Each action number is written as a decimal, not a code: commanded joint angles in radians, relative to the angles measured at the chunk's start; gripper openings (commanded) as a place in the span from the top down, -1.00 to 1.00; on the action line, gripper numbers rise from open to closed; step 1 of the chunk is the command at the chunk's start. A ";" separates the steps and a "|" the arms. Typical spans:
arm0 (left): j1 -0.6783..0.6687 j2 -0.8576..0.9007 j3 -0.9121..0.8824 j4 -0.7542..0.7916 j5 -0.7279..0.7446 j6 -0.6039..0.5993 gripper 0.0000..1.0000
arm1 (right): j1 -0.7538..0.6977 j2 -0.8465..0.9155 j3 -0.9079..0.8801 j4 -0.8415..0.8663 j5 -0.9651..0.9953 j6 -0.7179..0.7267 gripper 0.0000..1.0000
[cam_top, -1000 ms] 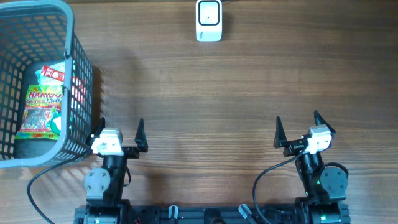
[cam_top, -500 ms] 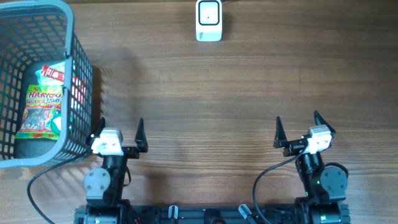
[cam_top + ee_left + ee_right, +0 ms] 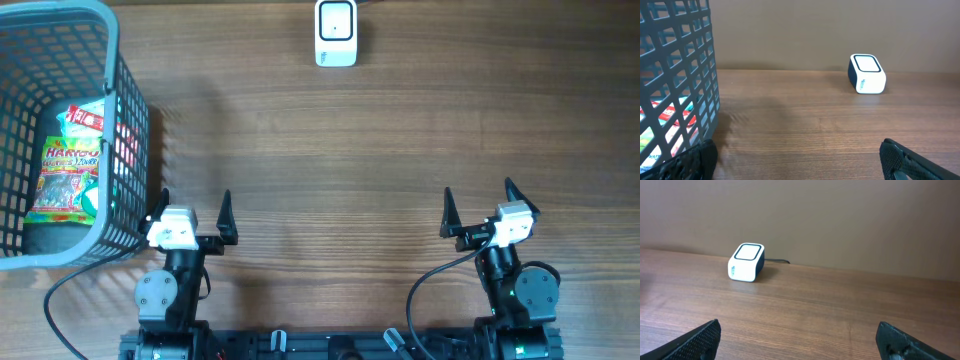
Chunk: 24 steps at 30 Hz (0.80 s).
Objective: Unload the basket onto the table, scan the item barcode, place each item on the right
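Note:
A white barcode scanner [image 3: 336, 32] with a dark base stands at the far middle of the table, also visible as the scanner [image 3: 867, 74] in the left wrist view and the scanner [image 3: 746, 262] in the right wrist view. A Haribo candy bag [image 3: 68, 178] lies inside the grey basket [image 3: 110, 60] at the far left, with another packet [image 3: 85, 118] behind it. My left gripper [image 3: 192, 208] rests open at the near left, just right of the basket. My right gripper [image 3: 478, 203] rests open at the near right. Both hold nothing.
The basket's mesh wall [image 3: 675, 85] stands close to my left fingers. The scanner's cable [image 3: 776, 260] runs off behind it. A black cable [image 3: 430, 275] loops near the right arm's base.

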 commanded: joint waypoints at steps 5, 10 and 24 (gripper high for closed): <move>0.008 -0.008 -0.013 0.007 -0.010 -0.002 -1.00 | 0.005 -0.001 -0.001 0.004 0.014 -0.018 -0.99; 0.008 -0.008 -0.013 0.008 -0.010 -0.002 -1.00 | 0.005 -0.001 -0.001 0.004 0.014 -0.018 -1.00; 0.008 -0.008 0.022 0.059 0.306 -0.084 -1.00 | 0.005 -0.001 -0.001 0.004 0.014 -0.017 -0.99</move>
